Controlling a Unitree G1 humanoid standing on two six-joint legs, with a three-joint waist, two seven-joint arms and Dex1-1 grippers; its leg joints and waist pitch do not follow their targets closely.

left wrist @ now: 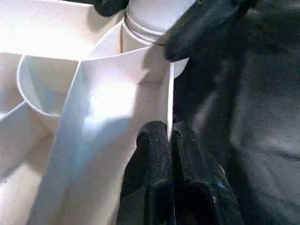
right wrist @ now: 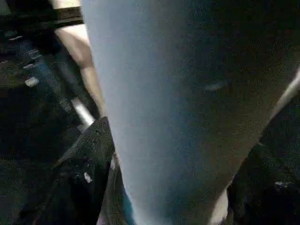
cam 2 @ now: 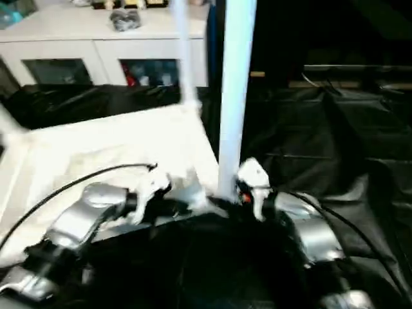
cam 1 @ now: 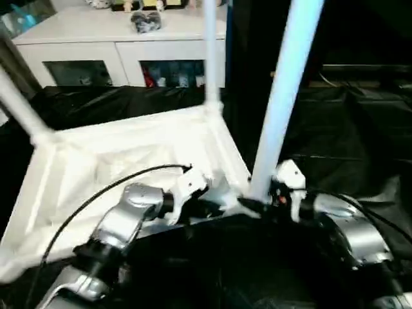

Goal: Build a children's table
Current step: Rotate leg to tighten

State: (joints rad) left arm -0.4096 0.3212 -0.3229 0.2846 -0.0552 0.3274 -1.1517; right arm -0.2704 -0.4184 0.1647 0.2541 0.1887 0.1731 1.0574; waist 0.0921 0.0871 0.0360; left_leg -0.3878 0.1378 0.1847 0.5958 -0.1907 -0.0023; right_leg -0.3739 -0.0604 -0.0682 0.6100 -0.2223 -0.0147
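The white tabletop [cam 1: 129, 154] lies upside down on black cloth, ribbed underside up. White legs stand in its far left [cam 1: 19, 106] and far right [cam 1: 210, 51] corner sockets. A third leg [cam 1: 283, 96] rises from the near right corner. My left gripper [left wrist: 169, 140] is shut on the thin rim wall [left wrist: 168, 93] beside that socket. My right gripper [cam 1: 261, 205] is at this leg's base, one finger on each side and closed against it. The right wrist view shows the leg [right wrist: 178, 117] close up between those fingers [right wrist: 89, 178].
A white cabinet [cam 1: 122, 45] with glass doors stands behind the tabletop, with small items on top. Black cloth [cam 1: 347, 141] covers the surface to the right. The tabletop's edge [right wrist: 79, 51] shows beyond the leg in the right wrist view.
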